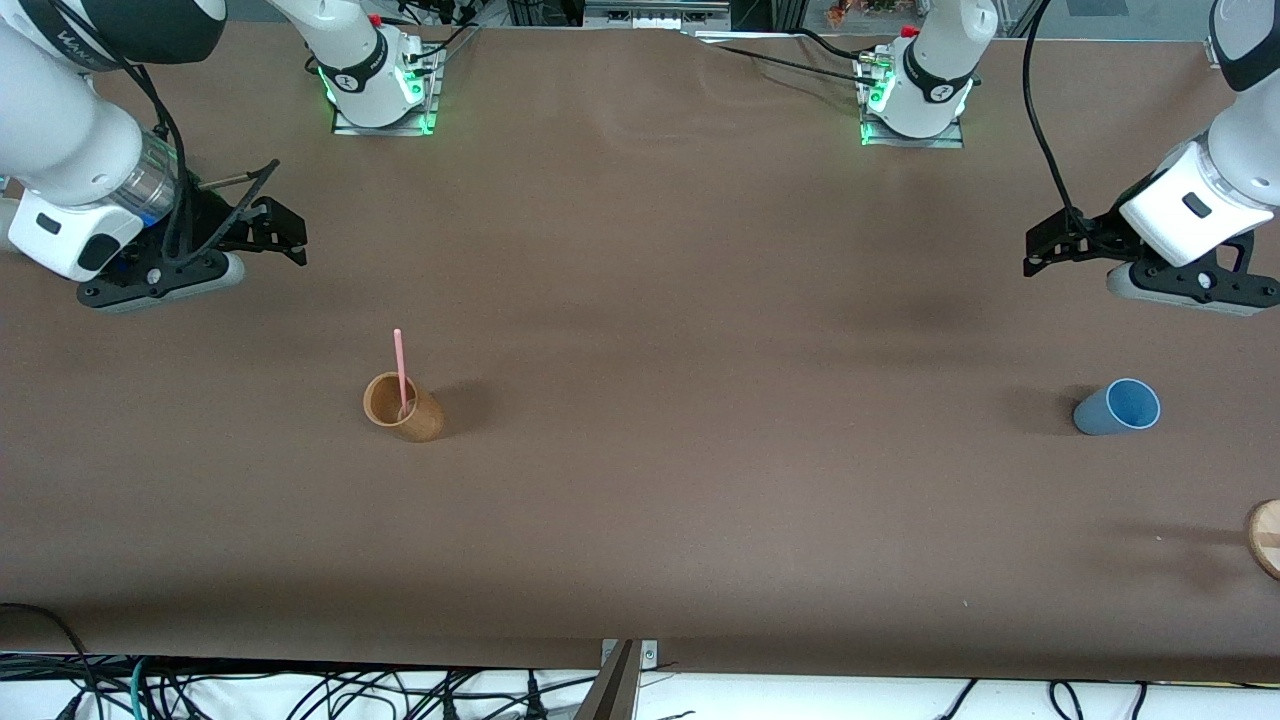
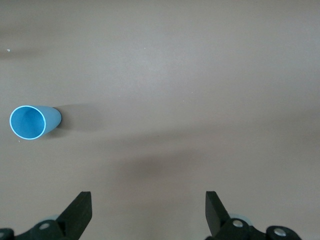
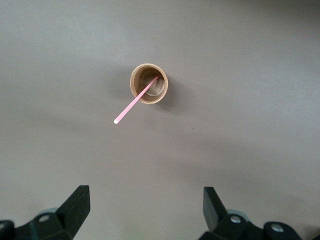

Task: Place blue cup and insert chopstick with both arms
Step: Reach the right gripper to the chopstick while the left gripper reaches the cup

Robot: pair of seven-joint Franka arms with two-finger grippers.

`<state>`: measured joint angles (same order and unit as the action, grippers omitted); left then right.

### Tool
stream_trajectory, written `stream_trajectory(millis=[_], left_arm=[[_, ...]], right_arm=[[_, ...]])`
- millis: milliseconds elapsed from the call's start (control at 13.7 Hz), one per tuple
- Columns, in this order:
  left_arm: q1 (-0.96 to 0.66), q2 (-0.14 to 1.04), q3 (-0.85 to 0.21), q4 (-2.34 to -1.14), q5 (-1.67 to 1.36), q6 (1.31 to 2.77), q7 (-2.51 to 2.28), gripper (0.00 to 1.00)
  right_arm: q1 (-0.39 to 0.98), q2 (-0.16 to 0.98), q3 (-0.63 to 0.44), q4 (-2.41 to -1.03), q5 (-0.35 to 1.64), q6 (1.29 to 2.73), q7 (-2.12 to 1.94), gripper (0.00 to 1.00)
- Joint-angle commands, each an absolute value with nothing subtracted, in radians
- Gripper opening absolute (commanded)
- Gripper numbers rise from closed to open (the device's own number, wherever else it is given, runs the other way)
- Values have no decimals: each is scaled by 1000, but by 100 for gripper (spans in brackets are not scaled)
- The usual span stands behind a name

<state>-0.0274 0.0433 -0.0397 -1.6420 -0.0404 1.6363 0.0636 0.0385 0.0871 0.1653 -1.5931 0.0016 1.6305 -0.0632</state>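
Two grippers, left (image 2: 148,212) and right (image 3: 145,210), spread wide, empty, hovering over table. Blue cup (image 1: 1117,408) upright; approach from 12 o'clock. Chopstick (image 1: 400,368) leans in brown cup (image 1: 402,408).

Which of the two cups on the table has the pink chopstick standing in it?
The brown cup, toward the right arm's end of the table, holds the chopstick, which leans on its rim. The blue cup, toward the left arm's end, is empty.
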Motion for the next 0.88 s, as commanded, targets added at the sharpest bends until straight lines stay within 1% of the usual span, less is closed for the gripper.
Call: stream_trajectory(millis=[0, 73, 146, 293, 439, 585, 732, 805], left_arm=[[-25, 60, -41, -1606, -23, 1589, 58, 100], [-18, 81, -38, -1608, -15, 1582, 96, 100], [35, 118, -38, -1605, -17, 1575, 201, 100], [112, 210, -38, -1588, -11, 1626, 429, 100], [168, 277, -38, -1592, 82, 1754, 568, 100], [228, 352, -38, -1615, 155, 1941, 772, 100], [270, 425, -38, -1615, 164, 2008, 901, 100], [306, 460, -40, -1615, 166, 2079, 966, 100]], right_arm=[[31, 83, 167, -1594, 9, 1631, -80, 100], [31, 90, 167, -1595, 14, 1632, -80, 100], [31, 101, 167, -1600, 14, 1632, -80, 100], [31, 120, 170, -1643, 15, 1667, -75, 100], [35, 176, 176, -1675, 17, 1736, -65, 100], [37, 242, 202, -1674, 18, 1804, -60, 100], [43, 300, 206, -1669, 28, 1842, -14, 100], [69, 330, 206, -1663, 32, 1856, 15, 100]])
